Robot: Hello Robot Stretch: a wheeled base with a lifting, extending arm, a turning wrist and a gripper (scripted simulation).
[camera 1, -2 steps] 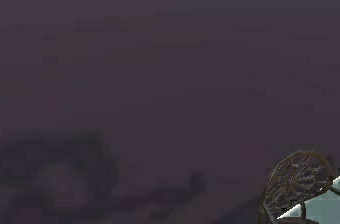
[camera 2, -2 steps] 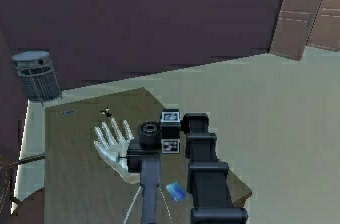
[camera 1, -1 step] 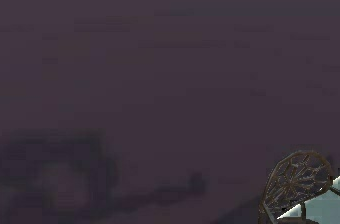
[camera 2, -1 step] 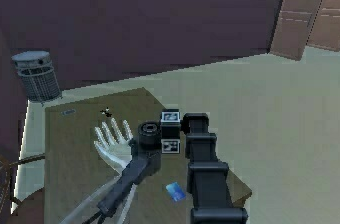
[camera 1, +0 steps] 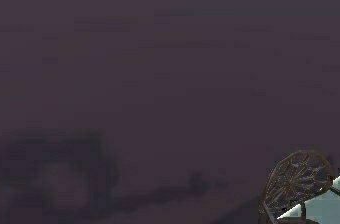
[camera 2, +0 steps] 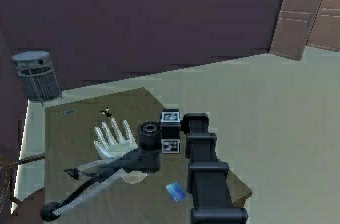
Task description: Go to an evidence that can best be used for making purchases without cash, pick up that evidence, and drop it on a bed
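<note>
The flat blue item (camera 2: 175,191) on the table (camera 2: 73,135) is too small to name.

Brown table (camera 2: 75,142), purple wall (camera 2: 128,30), pale floor (camera 2: 298,110)

A white hand sculpture (camera 2: 113,142) stands on the brown table (camera 2: 78,115) just beside the gripper (camera 2: 138,148). A grey wire bin (camera 2: 38,72) sits on the floor well beyond it, past the table's far edge.

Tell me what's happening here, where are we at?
The arm reaches out over a brown table, with its tool near a white hand figure. I cannot tell whether the tool holds anything. A small blue flat thing, possibly the card, lies on the table close by the arm. A wire bin stands beyond the table by the wall.
</note>
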